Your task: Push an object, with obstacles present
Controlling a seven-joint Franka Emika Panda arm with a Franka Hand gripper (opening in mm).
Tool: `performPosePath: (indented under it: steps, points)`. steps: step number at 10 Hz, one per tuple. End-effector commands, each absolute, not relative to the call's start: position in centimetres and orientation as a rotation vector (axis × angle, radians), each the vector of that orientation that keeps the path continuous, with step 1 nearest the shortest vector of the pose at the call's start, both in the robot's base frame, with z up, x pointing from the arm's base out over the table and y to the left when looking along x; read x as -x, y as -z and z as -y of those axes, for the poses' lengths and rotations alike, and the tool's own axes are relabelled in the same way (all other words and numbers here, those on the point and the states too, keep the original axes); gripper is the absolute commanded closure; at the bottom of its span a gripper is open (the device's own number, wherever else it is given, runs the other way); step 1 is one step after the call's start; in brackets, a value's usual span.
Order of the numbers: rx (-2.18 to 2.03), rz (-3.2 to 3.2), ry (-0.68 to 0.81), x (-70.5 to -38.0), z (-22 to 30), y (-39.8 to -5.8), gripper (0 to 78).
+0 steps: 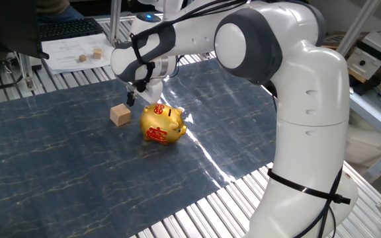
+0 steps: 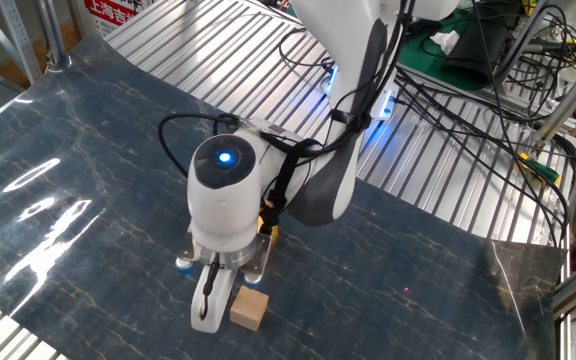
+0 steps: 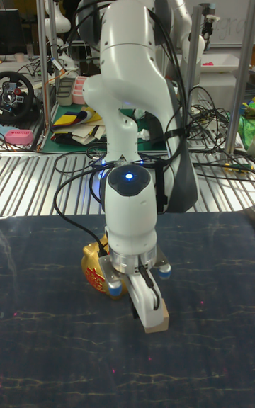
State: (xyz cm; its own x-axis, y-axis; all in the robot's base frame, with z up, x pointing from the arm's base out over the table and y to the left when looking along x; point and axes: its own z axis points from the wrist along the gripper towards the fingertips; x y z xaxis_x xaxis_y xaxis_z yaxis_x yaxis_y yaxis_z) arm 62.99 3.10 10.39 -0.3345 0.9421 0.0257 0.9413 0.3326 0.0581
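The object, a small light-tan wooden cube (image 1: 120, 114), lies on the dark blue mat just left of the obstacle, a shiny gold piggy bank (image 1: 162, 123) with red markings. My gripper (image 1: 131, 98) hangs low behind the cube, between it and the piggy bank, fingers together and holding nothing. In the other fixed view the fingertips (image 2: 205, 305) stand right beside the cube (image 2: 249, 310), and only a gold sliver of the piggy bank (image 2: 268, 232) shows behind my wrist. The tall fixed view has my gripper (image 3: 142, 302) covering most of the cube (image 3: 159, 321), piggy bank (image 3: 95, 271) to its left.
Two similar small cubes (image 1: 89, 55) rest on white paper beside a keyboard (image 1: 68, 28) at the back left. The mat (image 1: 58, 165) lies on a slatted metal table (image 1: 197, 211). Cables (image 2: 468, 110) trail over the far slats.
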Motion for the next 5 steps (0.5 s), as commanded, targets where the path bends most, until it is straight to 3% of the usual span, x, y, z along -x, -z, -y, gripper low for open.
performPosePath:
  steps: [1, 5]
  points:
    - [-1.790, -2.563, -0.103, -63.11, -3.06, -10.53, 77.6]
    - [-1.743, -2.571, -0.093, -63.11, -3.06, -10.53, 77.6]
